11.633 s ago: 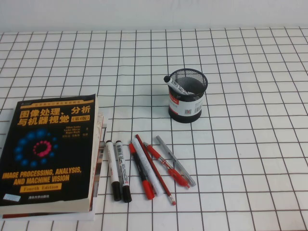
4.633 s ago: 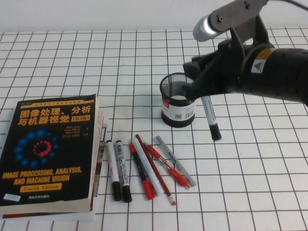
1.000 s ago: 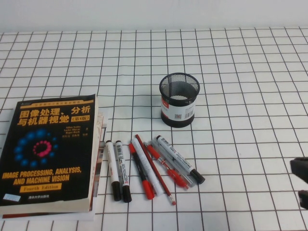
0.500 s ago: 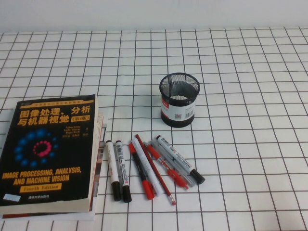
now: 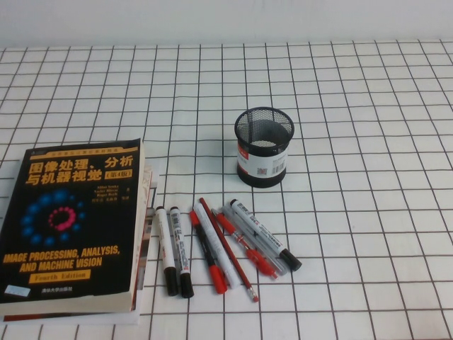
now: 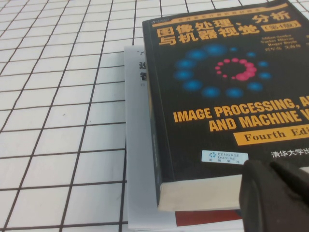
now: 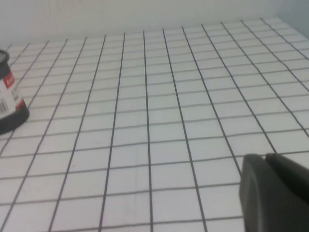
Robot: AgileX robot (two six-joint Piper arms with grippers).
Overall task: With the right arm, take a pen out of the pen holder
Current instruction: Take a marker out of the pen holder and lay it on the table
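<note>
Pen (image 5: 265, 234) lies near the pen holder (image 5: 263, 146); right end effector (image 7: 271, 191), pressed together, hovers to its right; left end effector (image 6: 273, 193), state unclear, over book (image 6: 217, 87)

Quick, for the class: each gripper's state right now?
Left gripper: over the book's near corner; state cannot be told.
Right gripper: shut, holding nothing, over the table, apart from the pen holder.

The pen holder (image 5: 264, 147) is black metal mesh, the book cover (image 5: 71, 219) glossy, the marker (image 5: 264, 243) smooth plastic.
</note>
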